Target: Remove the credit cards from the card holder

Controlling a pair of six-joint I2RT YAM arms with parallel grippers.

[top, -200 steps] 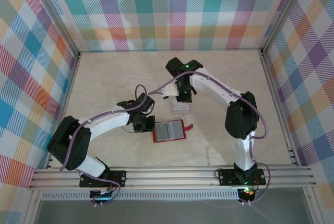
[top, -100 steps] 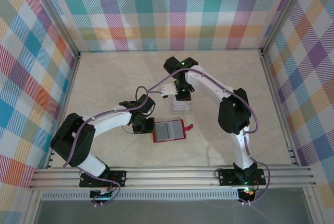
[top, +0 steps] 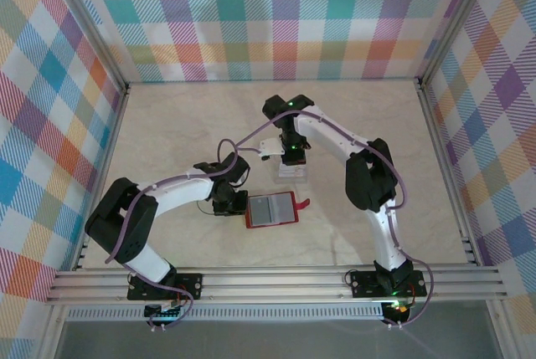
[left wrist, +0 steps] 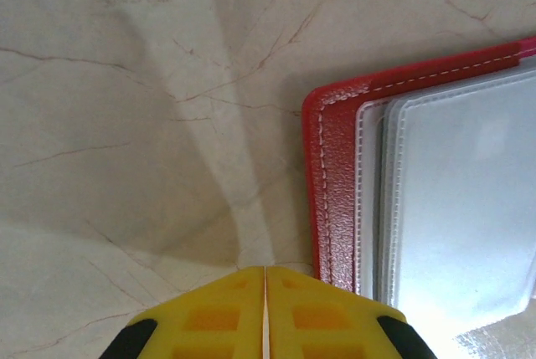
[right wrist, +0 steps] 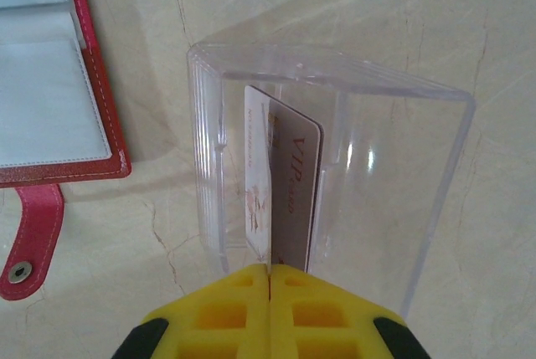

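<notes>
Credit cards (right wrist: 285, 183), thin, stiff and slick (likely to slide from a loose grip), stand in the clear box (right wrist: 394, 166) at twelve o'clock of the card holder (top: 271, 210), best held by an edge, where the right fingers (right wrist: 226, 309) pinch them; the left fingers (left wrist: 218, 317), pressed together, sit at its nine o'clock edge.

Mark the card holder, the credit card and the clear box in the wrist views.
card holder (left wrist: 333, 183): left wrist view, on its red stitched border.
credit card (right wrist: 293, 183): right wrist view, on its printed face.
clear box (right wrist: 389, 179): right wrist view, on its see-through side wall.
</notes>
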